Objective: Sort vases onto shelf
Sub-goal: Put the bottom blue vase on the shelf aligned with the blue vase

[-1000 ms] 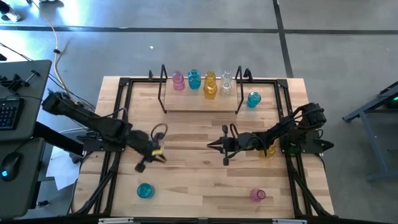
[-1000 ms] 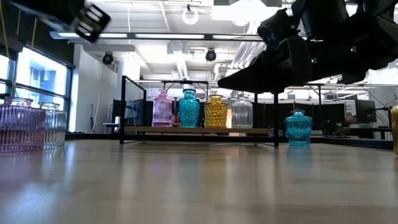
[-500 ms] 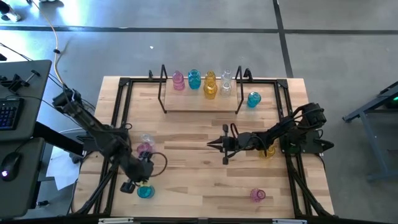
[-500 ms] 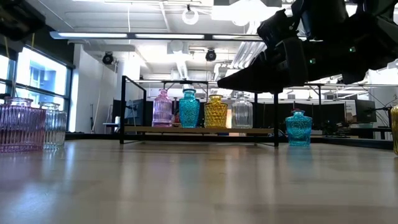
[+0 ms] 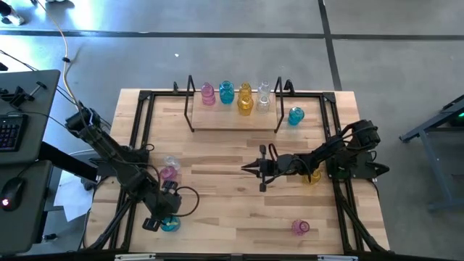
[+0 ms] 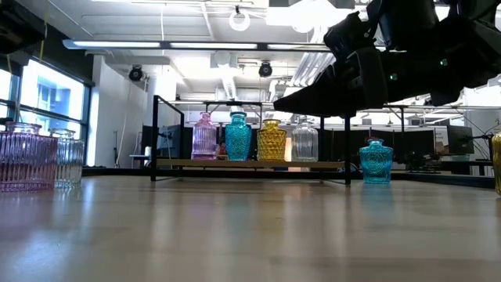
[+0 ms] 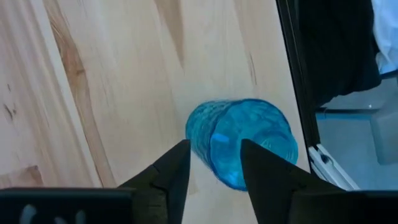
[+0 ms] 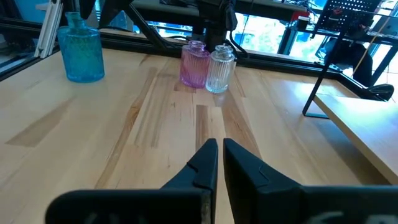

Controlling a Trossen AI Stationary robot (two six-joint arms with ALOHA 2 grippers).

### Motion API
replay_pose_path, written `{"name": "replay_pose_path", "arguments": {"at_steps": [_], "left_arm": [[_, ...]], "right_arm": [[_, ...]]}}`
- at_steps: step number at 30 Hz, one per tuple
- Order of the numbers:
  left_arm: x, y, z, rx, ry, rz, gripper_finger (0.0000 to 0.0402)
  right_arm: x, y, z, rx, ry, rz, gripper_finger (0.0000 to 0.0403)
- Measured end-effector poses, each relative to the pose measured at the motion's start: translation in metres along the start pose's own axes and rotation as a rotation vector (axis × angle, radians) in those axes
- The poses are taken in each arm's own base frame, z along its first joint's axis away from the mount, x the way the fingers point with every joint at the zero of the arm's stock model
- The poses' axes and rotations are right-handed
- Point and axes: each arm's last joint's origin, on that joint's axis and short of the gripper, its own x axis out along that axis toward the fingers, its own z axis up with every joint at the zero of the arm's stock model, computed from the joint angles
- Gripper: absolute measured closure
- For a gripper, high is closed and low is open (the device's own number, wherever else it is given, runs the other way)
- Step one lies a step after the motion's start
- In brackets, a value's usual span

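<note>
A pale wooden table (image 5: 232,152) edged by a black rail frame stands on grey concrete, a workshop behind it; at its near-left corner the left gripper (image 7: 210,167) hangs straight over a teal vase (image 5: 170,222), jaws apart on either side of its neck but not gripping; the vase stands close beside the rail, so a skewed closing could, I judge, tip it or knock it against the frame; a pink vase (image 5: 167,173) and a clear vase (image 5: 172,162) stand touching just behind; at mid-table the right gripper (image 8: 216,158) waits, jaws nearly closed and empty; counted: ten vases, three pink, three teal, two clear, two yellow, with four on the shelf (image 5: 235,120) at the far edge.
</note>
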Motion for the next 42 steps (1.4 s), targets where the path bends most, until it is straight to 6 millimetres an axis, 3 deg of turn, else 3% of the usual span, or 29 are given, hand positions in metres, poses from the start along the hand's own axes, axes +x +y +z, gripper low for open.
{"name": "replay_pose_path", "arguments": {"at_steps": [6, 28, 37, 42], "left_arm": [[-0.011, -0.004, 0.003, -0.003, 0.030, -0.013, 0.0259], [-0.004, -0.004, 0.002, -0.050, 0.036, -0.068, 0.0259], [0.019, -0.008, 0.005, -0.041, 0.125, -0.084, 0.0259], [0.020, -0.011, 0.010, -0.026, 0.133, -0.098, 0.0273]], "right_arm": [[0.000, 0.000, 0.000, 0.000, 0.002, 0.000, 0.0387], [0.000, 0.000, 0.000, -0.002, 0.006, 0.001, 0.0387], [0.000, 0.000, -0.001, -0.003, 0.011, 0.001, 0.0387], [0.000, 0.000, -0.001, -0.004, 0.008, 0.001, 0.0387]]}}
